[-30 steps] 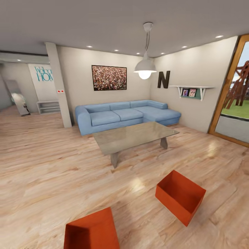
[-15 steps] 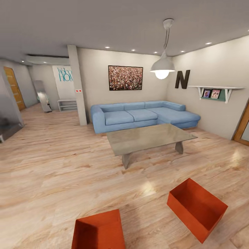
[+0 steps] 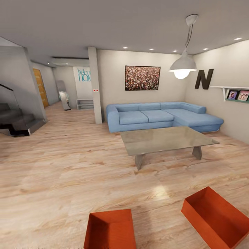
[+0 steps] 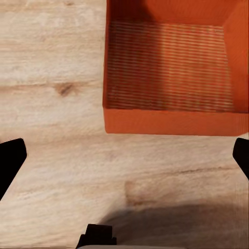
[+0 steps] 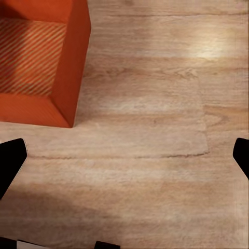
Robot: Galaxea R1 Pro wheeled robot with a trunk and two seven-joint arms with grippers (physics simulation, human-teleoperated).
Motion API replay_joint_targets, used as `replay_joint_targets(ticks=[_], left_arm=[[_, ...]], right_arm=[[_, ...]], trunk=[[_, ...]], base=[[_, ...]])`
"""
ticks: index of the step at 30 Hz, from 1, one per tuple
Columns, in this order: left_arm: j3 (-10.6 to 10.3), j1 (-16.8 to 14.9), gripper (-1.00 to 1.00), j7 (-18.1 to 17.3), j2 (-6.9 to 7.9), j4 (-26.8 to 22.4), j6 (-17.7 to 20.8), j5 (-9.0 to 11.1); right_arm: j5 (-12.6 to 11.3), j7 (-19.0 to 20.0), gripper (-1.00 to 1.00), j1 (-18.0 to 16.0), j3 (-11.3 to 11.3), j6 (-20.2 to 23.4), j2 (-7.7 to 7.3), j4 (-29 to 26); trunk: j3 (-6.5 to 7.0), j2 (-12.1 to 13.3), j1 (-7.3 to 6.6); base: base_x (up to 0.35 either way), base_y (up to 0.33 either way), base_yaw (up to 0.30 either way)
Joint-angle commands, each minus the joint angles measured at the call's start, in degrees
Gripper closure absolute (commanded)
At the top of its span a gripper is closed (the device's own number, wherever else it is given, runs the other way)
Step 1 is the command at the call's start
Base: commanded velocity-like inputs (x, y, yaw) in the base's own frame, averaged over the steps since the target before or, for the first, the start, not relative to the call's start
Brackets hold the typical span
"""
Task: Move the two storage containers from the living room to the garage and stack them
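Two orange-red storage containers sit open-topped on the light wood plank floor [image 3: 62,180] of the living room, well apart from each other: one container [image 3: 110,229] low in the head view a little left of centre, the other container [image 3: 216,218] to its right and turned at an angle. Beyond them stands a grey low table [image 3: 166,138], and behind that a blue corner sofa [image 3: 162,116] against the beige wall, under a framed picture [image 3: 142,78] and beside a white pendant lamp [image 3: 182,67]. A dark letter N [image 3: 204,79] hangs on the right wall next to a shelf [image 3: 235,94] with small pictures. Far left there are dark stairs [image 3: 15,119] and an orange-brown door [image 3: 41,87]. In the left wrist view the left claw [image 4: 124,155] is released, its dark fingertips [image 4: 10,161] spread wide at both edges of the frame, hanging above bare planks with a container [image 4: 171,72] just ahead of it, not touching, its ribbed bottom showing. In the right wrist view the right claw [image 5: 124,155] is likewise spread wide, fingertips [image 5: 10,158] far apart over bare floor, with a corner of a container [image 5: 46,62] ahead and off to one side, clear of both fingers.
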Motion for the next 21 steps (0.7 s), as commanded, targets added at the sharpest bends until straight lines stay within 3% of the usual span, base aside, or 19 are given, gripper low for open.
replay_joint_targets(ticks=[1,21], left_arm=[[0.5,-0.1,-1.0,-0.5,0.0,0.1,-0.1,0.0],[0.5,-0.1,-1.0,-0.5,0.0,0.1,-0.1,0.0]], right_arm=[[0.5,0.2,-1.0,0.0,-0.4,-0.1,0.02,-0.1],[0.4,0.1,-1.0,0.0,-0.5,-0.1,0.02,0.0]], trunk=[[-0.05,0.0,0.0],[-0.05,0.0,0.0]], base=[[0.0,0.0,0.299],[0.0,0.0,0.3]])
